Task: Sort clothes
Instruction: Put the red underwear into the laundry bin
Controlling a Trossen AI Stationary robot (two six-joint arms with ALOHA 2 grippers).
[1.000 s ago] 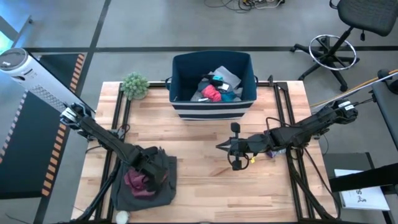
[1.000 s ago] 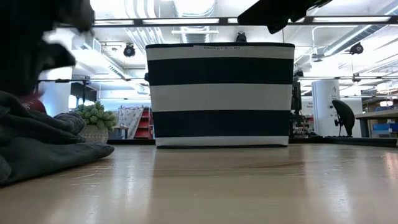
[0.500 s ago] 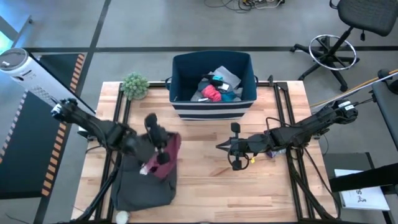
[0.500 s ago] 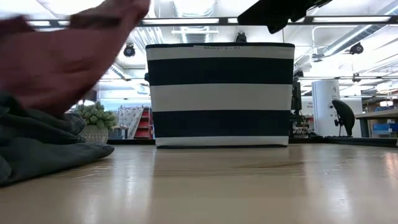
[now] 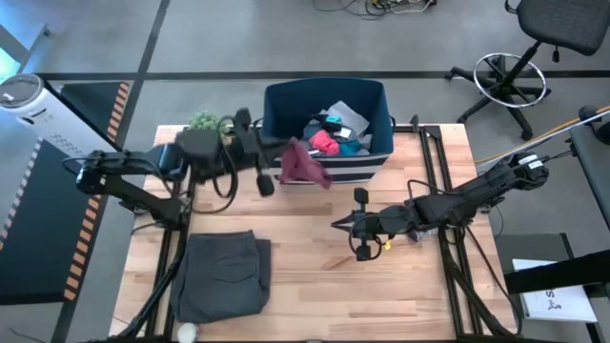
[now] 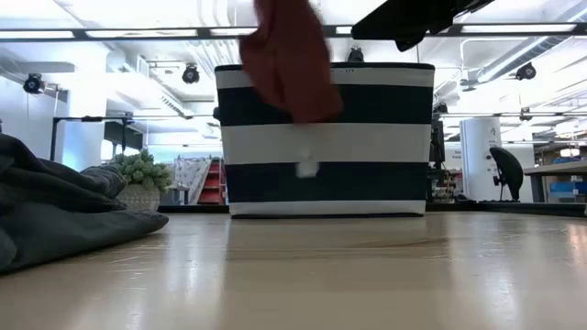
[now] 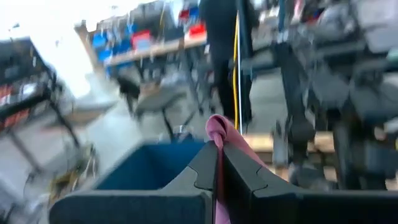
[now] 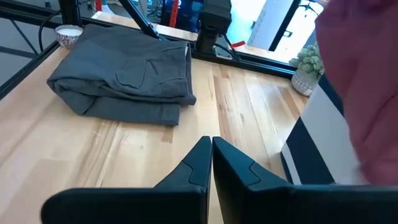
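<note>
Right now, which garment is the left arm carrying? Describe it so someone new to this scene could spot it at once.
Find the navy striped bin at the table's far edge. Just in front of its left corner, a maroon garment hangs off the table, pinched in the left gripper. Unlike the dark grey garment lying folded on the wood and the clothes piled inside the bin, it dangles in mid-air.

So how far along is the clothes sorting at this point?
Partly done. Several garments already lie in the striped bin, and the dark grey garment rests alone on the table. In hand: the left gripper is shut on the maroon garment, which hangs at the bin's front edge. Left: dropping it in. The right gripper waits shut over mid-table.
</note>
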